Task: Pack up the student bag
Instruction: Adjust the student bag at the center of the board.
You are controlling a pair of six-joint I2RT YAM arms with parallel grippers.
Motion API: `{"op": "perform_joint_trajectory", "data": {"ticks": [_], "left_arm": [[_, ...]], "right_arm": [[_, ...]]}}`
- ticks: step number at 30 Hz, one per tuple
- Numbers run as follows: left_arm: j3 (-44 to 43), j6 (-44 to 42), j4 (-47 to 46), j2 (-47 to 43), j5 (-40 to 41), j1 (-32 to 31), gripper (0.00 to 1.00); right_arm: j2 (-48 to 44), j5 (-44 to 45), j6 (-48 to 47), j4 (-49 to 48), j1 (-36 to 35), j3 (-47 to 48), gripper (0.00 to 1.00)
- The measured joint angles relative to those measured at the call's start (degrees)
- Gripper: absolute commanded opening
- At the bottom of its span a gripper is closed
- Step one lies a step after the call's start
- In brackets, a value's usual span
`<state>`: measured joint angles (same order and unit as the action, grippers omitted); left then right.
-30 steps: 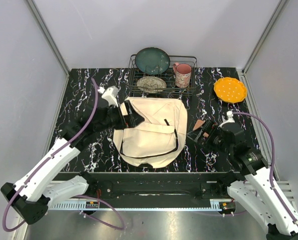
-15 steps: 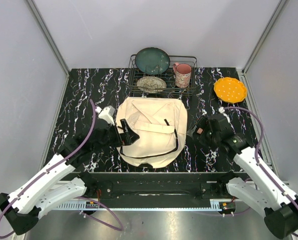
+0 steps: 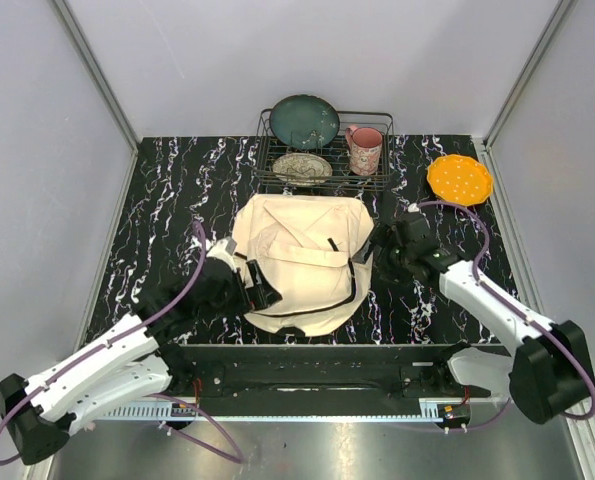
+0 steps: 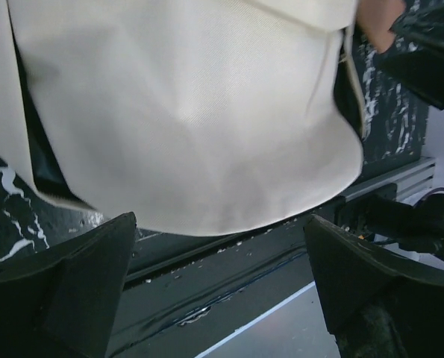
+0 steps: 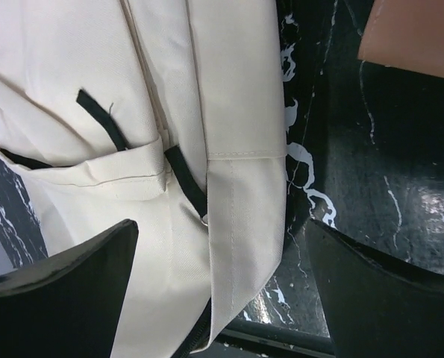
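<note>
The left gripper (image 3: 260, 285) is seen spread wide and empty, hung just over the near-left corner of the student bag (image 3: 302, 260), and the right gripper (image 3: 377, 255) is likewise spread wide with nothing held, poised at the bag's right flank. The middle of the bench (image 3: 167, 200) is taken up by the bag, which is laid flat, front pocket up. Its long axis is run from the dish rack (image 3: 382, 114) at the far side toward the near edge, rounded end nearest the arm bases. From the left gripper the bag lies ahead and to the right; from the right gripper it lies to the left. Neither can be called clearly nearer, since both are set at the cloth's edge. The left arm (image 3: 107, 350) is stretched low and forward, while the right arm (image 3: 487, 300) is bent inward across the bench. A flat brown item (image 5: 408, 33) is glimpsed beside the right gripper, apart from the bag; what it is cannot be told. A black pull tab (image 5: 184, 175) is framed between the right fingers.
</note>
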<state>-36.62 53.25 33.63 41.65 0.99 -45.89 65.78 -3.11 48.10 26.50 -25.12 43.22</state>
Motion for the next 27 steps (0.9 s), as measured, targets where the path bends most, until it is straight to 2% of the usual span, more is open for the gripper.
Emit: {"op": "perform_joint_trajectory", "data": {"ticks": [4,10,19,22,26,27], "left_arm": [[3.7,5.1,1.0,0.9,3.3,-4.1,0.99],[2.8,7.3,0.7,8.9,6.7,-8.4,0.99],[1.7,9.1,-1.1,9.7,9.0,-9.0,0.99],[3.8,10.3,-2.8,8.8,9.0,-9.0,0.99],[5.6,11.0,-5.5,9.5,9.0,-9.0,0.99],[5.9,11.0,-6.3,9.9,9.0,-9.0,0.99]], "right_arm": [[4.2,-2.6,-1.3,-2.7,0.0,-0.4,0.95],[6.6,-5.6,-3.1,-5.2,0.0,-0.9,0.93],[5.2,-8.8,-2.2,-9.4,0.0,-6.4,0.92],[5.2,-9.7,-1.9,-10.2,0.0,-6.9,0.87],[5.2,-10.7,-1.4,-11.3,0.0,-7.7,0.74],[5.1,-11.0,-1.2,-12.0,0.0,-8.4,0.67]]}}
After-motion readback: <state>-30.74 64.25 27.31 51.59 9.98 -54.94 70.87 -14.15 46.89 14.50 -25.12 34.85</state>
